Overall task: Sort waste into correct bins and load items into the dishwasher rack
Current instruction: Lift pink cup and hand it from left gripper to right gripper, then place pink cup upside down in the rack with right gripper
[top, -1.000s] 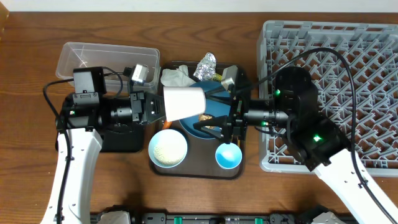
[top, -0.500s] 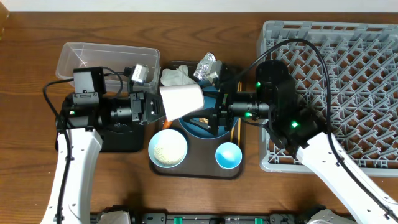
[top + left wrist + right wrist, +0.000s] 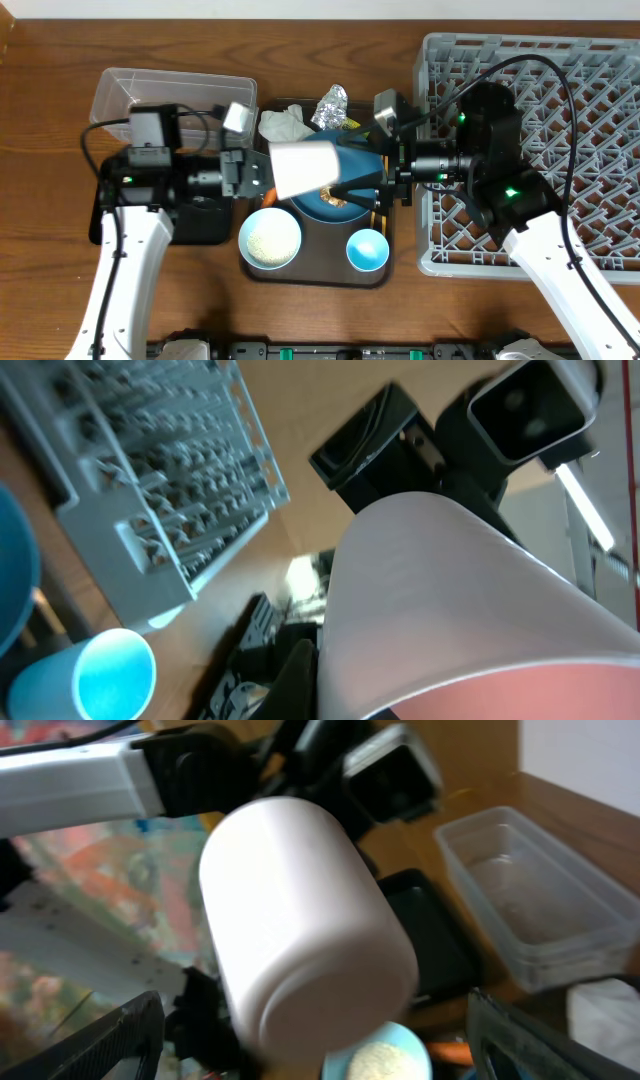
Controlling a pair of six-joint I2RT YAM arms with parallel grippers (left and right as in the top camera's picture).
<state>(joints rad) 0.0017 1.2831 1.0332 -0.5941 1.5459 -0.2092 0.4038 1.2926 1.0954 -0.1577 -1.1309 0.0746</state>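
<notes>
- Left fingers (image 3: 254, 177) were clamped on the small pink plastic cup (image 3: 301, 167), held above the large blue bowl (image 3: 345, 195).
- Right fingers (image 3: 115, 1038) stood apart, near the cup.
- Light-grey plastic dishwasher rack (image 3: 580, 100), at right, and clear plastic tub (image 3: 170, 95), far left, held nothing; sorting and loading apparently remained.

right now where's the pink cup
In the overhead view the pink cup is mid-table, held by the left gripper above the blue bowl, with the right gripper opposite.
</notes>
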